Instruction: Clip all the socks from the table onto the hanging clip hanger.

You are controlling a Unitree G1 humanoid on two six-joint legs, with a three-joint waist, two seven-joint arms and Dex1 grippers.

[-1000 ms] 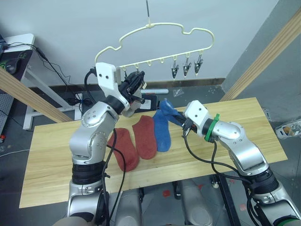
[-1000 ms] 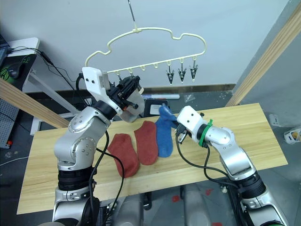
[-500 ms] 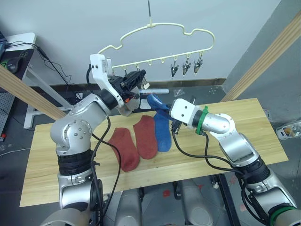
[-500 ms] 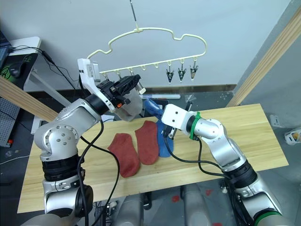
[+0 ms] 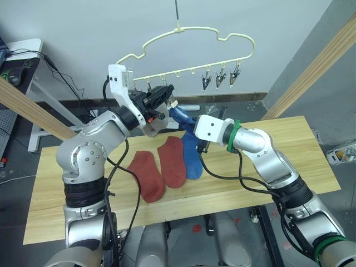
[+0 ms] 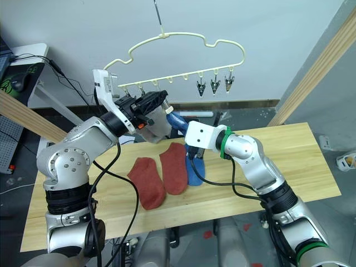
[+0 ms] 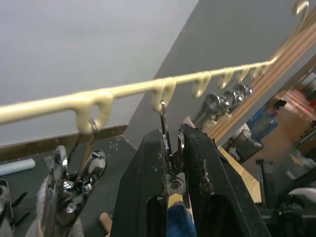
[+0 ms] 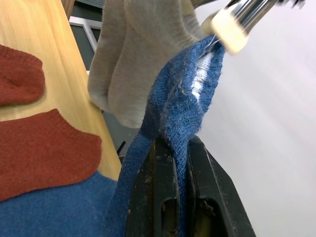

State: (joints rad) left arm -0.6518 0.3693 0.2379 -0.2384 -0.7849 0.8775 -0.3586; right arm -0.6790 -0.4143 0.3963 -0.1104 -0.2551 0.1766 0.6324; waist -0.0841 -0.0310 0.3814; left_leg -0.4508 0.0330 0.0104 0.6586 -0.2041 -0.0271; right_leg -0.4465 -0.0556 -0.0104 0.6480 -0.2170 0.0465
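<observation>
Change: R gripper (image 8: 170, 163) has moved the already raised blue sock (image 5: 181, 117) slightly up and across in the last sec, closer to the L gripper (image 7: 173, 163); L arm stayed up at the hanger (image 5: 189, 50).
Meaning: handoff-to-clip stage; sock not yet in the clip, looks close.
L fingers: nearly shut, squeezing a silver clip (image 7: 165, 128) that hangs from the hanger bar, prob. to open it.
R fingers: shut on blue sock's cuff end; cuff sticks out past fingertips, rest trails down behind them.
Sock vs clip: cuff tip touching or just beside the clip's end; can't tell if inside.
Grey socks (image 8: 133, 59): already hanging, just beside R fingertips.
Left on surface: two red socks (image 5: 161, 167) and second blue sock (image 5: 192, 158), below both grippers.
</observation>
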